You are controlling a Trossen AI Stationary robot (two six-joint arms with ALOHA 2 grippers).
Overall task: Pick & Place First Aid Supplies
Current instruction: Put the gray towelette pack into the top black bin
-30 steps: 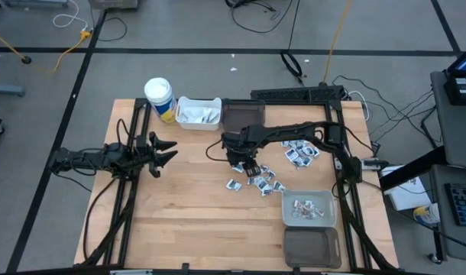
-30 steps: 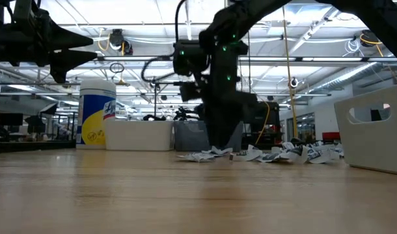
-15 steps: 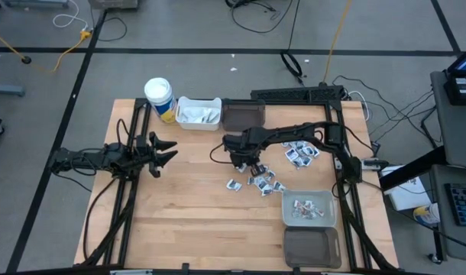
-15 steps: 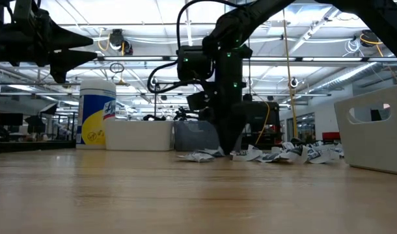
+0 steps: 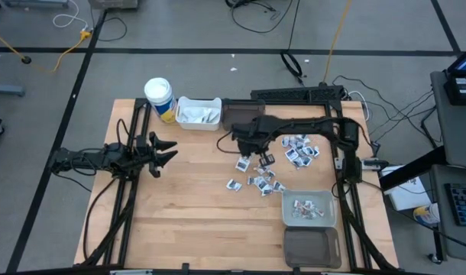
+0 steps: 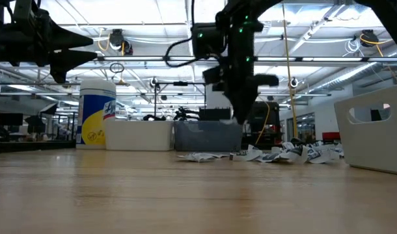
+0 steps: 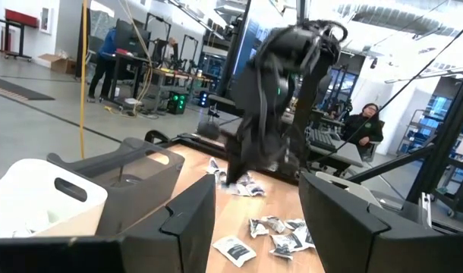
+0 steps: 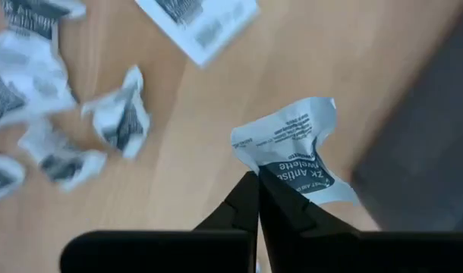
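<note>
Packet (image 8: 296, 155) is now seen pinched in the right hand (image 8: 256, 199), whose fingers are closed tight on its lower edge; a sec ago that hand was down among the scattered supplies w/ jaws apart. The hand has since been lifted off the counter (image 5: 187, 206) and shifted toward the far side, approx. just in front of the dark bin (image 5: 243, 113). In the low view the hand (image 6: 241, 104) is seen well above the wood, clear of the pile.

The held packet is crumpled, white w/ dark print; its long axis runs roughly in line w/ the fingers, free end pointing away from the hand. In the right wrist view it hangs over bare wood, beside the dark bin's edge (image 8: 429, 144).

Remaining packets (image 5: 275, 172) are left strewn mid-counter, between the dark bin and the grey bin (image 5: 309, 208), in which a few more are lying. White bin (image 5: 198, 112) and yellow-banded cup (image 5: 160, 98) are unchanged at the far edge.

Left hand (image 5: 166, 152) is held over the counter's left side, fingers partly apart, nothing gripped; no shift from before.
</note>
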